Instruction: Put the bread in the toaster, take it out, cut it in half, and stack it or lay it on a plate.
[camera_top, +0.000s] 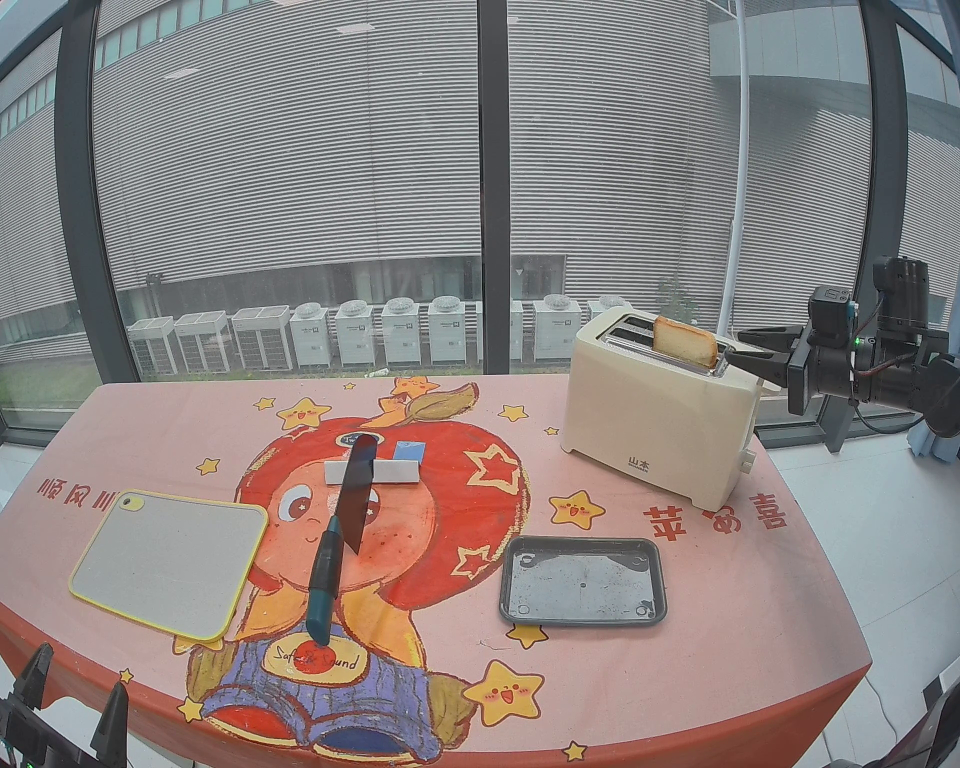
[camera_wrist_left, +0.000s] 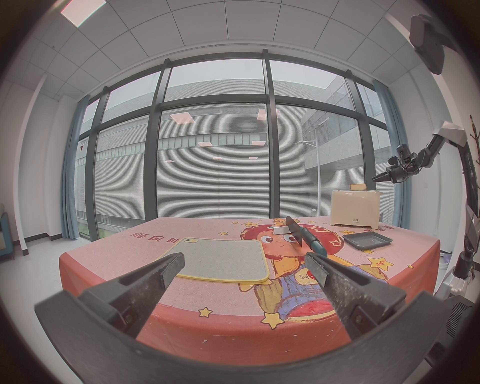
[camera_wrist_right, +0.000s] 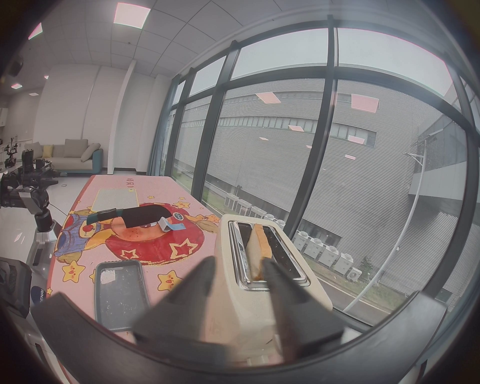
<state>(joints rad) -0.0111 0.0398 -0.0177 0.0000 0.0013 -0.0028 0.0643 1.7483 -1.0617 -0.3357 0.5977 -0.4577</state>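
A cream toaster (camera_top: 650, 420) stands at the table's back right. A browned bread slice (camera_top: 685, 341) sticks up out of its slot. My right gripper (camera_top: 748, 358) hovers level with the toaster's top, just to its right, partly open and a short way from the bread. In the right wrist view the bread (camera_wrist_right: 256, 247) stands in the slot beyond the partly open right gripper (camera_wrist_right: 237, 265). My left gripper (camera_wrist_left: 244, 260) is open and holds nothing, low off the table's front left edge (camera_top: 70, 700). A dark knife (camera_top: 340, 530) with a teal handle lies mid-table.
A grey cutting board (camera_top: 168, 562) with a yellow rim lies at the front left. A dark rectangular tray (camera_top: 583, 580) sits in front of the toaster. The knife's blade leans on a small white rest (camera_top: 372, 470). A window wall runs behind the table.
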